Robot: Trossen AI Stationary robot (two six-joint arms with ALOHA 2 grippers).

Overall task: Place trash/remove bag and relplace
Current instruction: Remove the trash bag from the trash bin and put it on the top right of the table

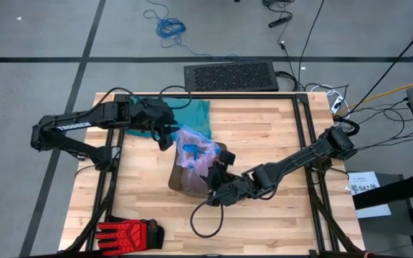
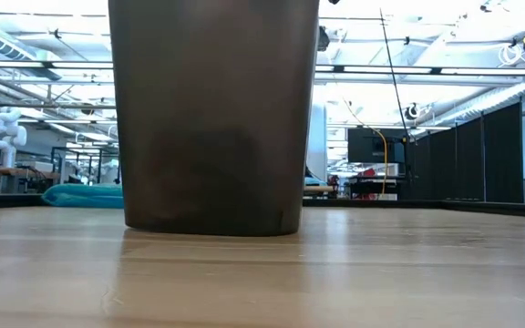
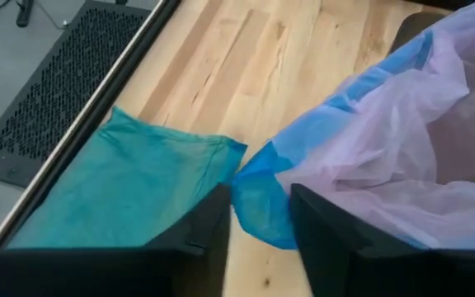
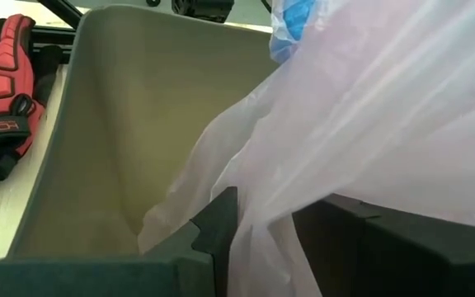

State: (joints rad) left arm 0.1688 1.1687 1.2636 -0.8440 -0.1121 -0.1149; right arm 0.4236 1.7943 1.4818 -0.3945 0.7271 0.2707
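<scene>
The taupe bin (image 1: 185,179) stands upright in the middle of the table and fills the low view (image 2: 212,118). The pale lilac bag (image 1: 196,159) with its blue rim (image 1: 192,149) is bunched up over the bin's mouth. My left gripper (image 1: 169,137) is at the bag's far-left side, closing on the blue rim. My right gripper (image 1: 214,185) is at the bin's right rim, shut on the lilac film. The teal replacement bag (image 1: 191,113) lies flat on the table beyond the bin. No paper wads show. My left gripper (image 3: 262,227) is closing on a bunched fold of the bag's blue rim (image 3: 262,202) between its two fingers, coming from the table's left and far side. The film runs from the fingers toward the bin, wrinkled and held off the table. My right gripper (image 4: 262,239) pinches the lilac film (image 4: 258,223) between its two fingers, several gathered layers, over the bin's open mouth. The bag rises above the fingers toward its blue rim (image 4: 291,21). Its lower part (image 4: 171,219) hangs slack inside the bin.
A red-and-black glove (image 1: 129,233) lies at the table's near-left corner, also in the right wrist view (image 4: 2,74). A black cable loop (image 1: 206,218) lies near the bin on the near side. A black frame rail (image 1: 303,136) edges the table. A perforated mat (image 1: 229,76) lies beyond the far edge.
</scene>
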